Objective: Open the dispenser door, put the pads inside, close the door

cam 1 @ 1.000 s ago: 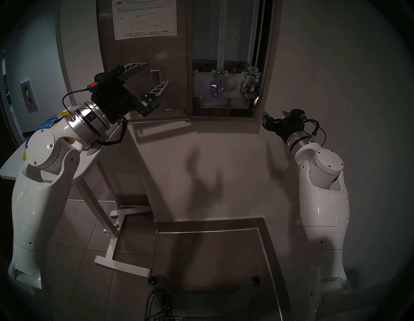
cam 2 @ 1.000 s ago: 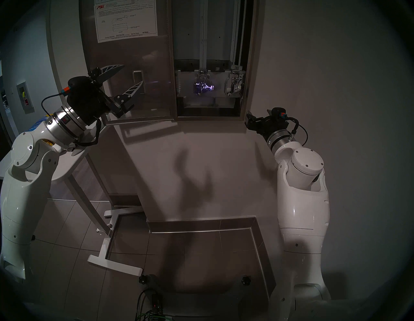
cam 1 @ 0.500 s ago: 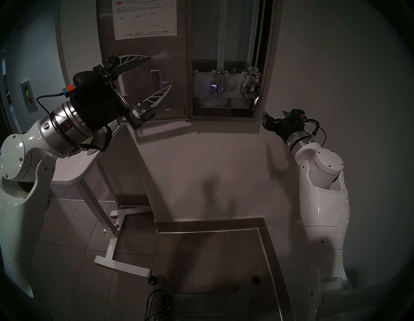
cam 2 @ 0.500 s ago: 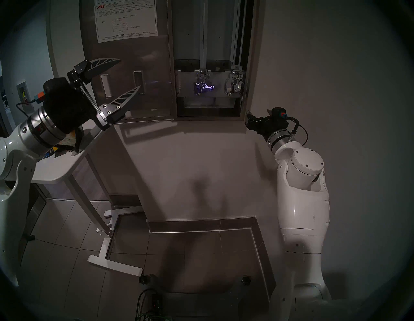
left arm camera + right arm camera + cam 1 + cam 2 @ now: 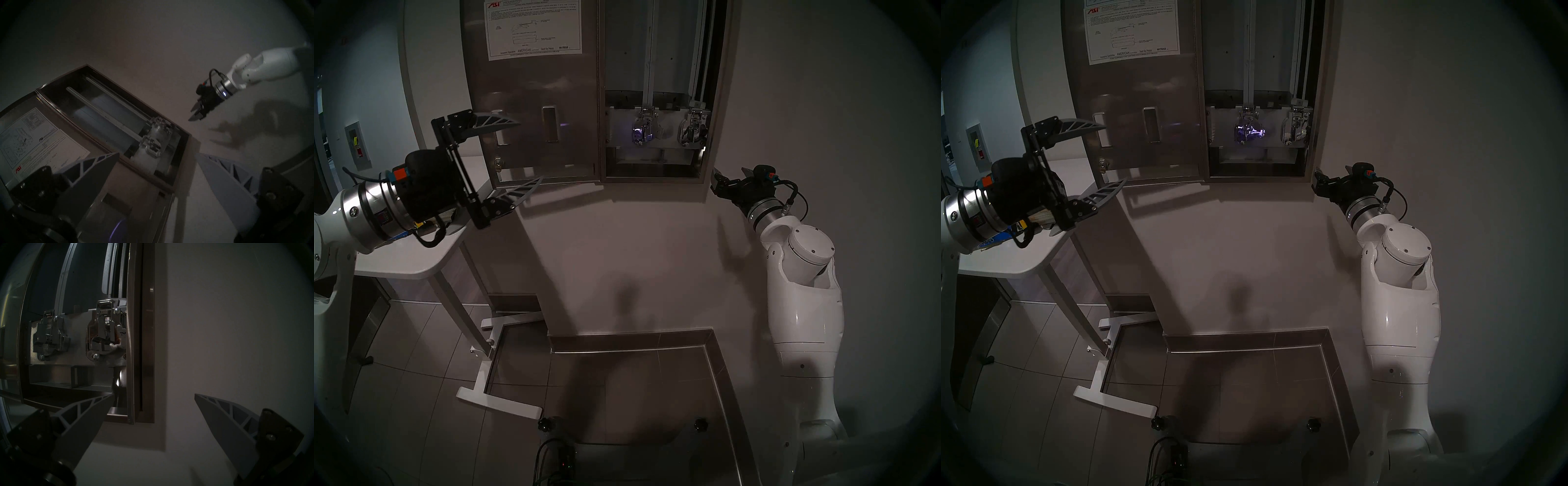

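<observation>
Two lever mechanisms (image 5: 668,130) inside dispenser (image 5: 717,101); dispenser door (image 5: 531,85) swung wide; left gripper (image 5: 531,151) jaws wide, empty, near door's outer edge; right gripper (image 5: 153,396) wide, empty, beside cabinet's lower right corner.

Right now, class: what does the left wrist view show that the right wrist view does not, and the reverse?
Only the left wrist view shows the instruction sheet on the open dispenser door, and the right gripper from outside. Only the right wrist view shows the bottom slot close up. Both show the dispenser and its two lever mechanisms, each framed by open fingers.
</observation>
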Tool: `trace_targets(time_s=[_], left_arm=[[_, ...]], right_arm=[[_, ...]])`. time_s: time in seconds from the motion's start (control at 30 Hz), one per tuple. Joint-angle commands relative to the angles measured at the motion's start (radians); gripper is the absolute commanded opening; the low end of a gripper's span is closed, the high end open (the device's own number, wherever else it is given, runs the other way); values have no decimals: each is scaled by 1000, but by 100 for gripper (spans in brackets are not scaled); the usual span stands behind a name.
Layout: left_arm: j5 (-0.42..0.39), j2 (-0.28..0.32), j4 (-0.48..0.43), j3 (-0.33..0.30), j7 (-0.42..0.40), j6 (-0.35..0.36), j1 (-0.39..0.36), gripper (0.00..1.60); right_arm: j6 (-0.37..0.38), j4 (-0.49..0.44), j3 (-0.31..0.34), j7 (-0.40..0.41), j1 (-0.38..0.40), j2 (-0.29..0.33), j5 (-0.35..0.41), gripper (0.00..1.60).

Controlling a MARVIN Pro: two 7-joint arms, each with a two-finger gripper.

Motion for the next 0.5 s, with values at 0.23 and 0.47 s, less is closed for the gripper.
trace_targets(time_s=[0.23,0.47], left_arm=[[118,-29,60,-271,-243,-153,39,160],[176,-45,96,-378,-330,-236,45,160]], right_arm=[[-9,-31,-3,-3,30,6,0,160],[-9,-32,-4,-5,29,7,2,160]])
